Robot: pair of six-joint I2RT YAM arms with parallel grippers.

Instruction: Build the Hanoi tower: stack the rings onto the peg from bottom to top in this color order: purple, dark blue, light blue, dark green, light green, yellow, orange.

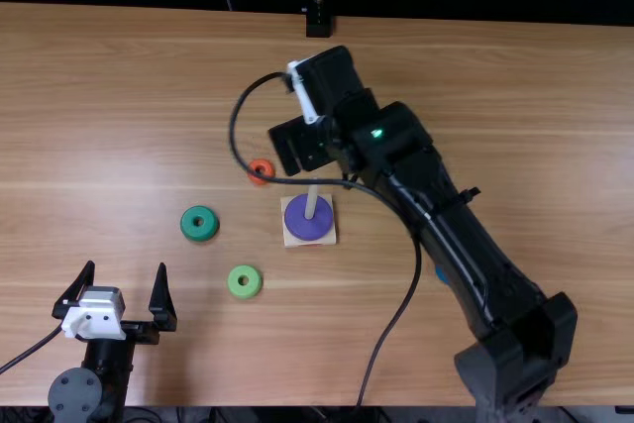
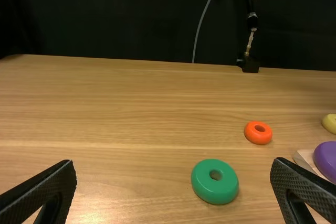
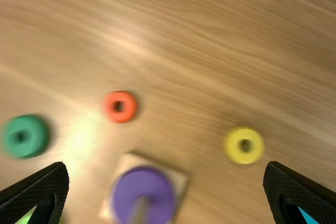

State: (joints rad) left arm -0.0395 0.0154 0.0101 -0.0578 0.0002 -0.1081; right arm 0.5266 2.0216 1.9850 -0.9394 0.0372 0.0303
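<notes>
The left claw (image 1: 125, 266) points forward over the near left of the worktop (image 1: 475, 86), its fingers wide apart. The right claw (image 1: 315, 151) reaches across above the worktop, its fingers also apart. In the top view, the purple ring (image 1: 309, 217) is just on the near side of the right claw, around the upright peg (image 1: 312, 201) and on its square wooden base (image 1: 296, 241). The orange ring (image 1: 262, 171) lies to the left of the right claw, near it. The yellow ring (image 3: 244, 145) rests on the worktop near the base, farther from the left claw than the purple ring is. Ahead of the left claw and to its right lies the dark green ring (image 1: 199, 224), with the light green ring (image 1: 245, 281) between that claw and the base. A blue piece (image 1: 441, 274), partly hidden by the right arm (image 1: 461, 245), lies to the right of the base; its exact shade I cannot tell.
</notes>
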